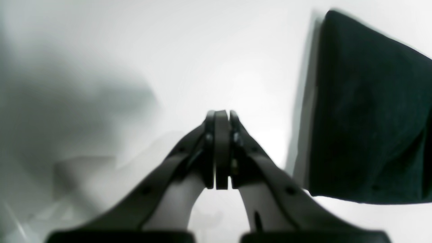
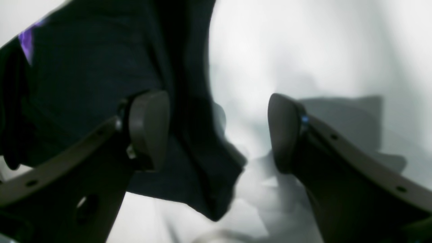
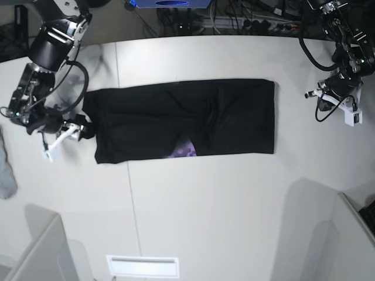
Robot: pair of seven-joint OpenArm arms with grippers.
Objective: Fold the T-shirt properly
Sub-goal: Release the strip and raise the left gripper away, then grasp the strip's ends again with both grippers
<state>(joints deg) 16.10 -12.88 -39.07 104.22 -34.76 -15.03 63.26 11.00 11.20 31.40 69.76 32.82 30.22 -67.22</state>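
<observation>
T-shirt: the black T-shirt (image 3: pixel 181 120) lay flat on the white tabletop (image 3: pixel 193 211) as one long band, folded lengthwise, with a sliver of purple print showing at its near edge.
Left pincer: the left pincer (image 1: pixel 221 148) was clenched on nothing, its pads pressed together, hanging well clear of the T-shirt's short end on the base view's right; only a dark corner of cloth (image 1: pixel 368 111) showed beside it.
Right pincer: the right pincer (image 2: pixel 217 131) stood released with jaws wide, just beside the opposite short end; one pad (image 2: pixel 148 128) hung over the black cloth (image 2: pixel 91 71), the other over bare tabletop, and nothing was held.
Step in hand: judged from the layout, the lengthwise fold looked done and a crosswise fold lay ahead.
Doing it well: each pincer should probably take a corner of the same short end, pinching every layer at once, then carry that end level to the far end so the edges meet.
Risk: catching only the top layer would likely peel the band open and skew the fold.
</observation>
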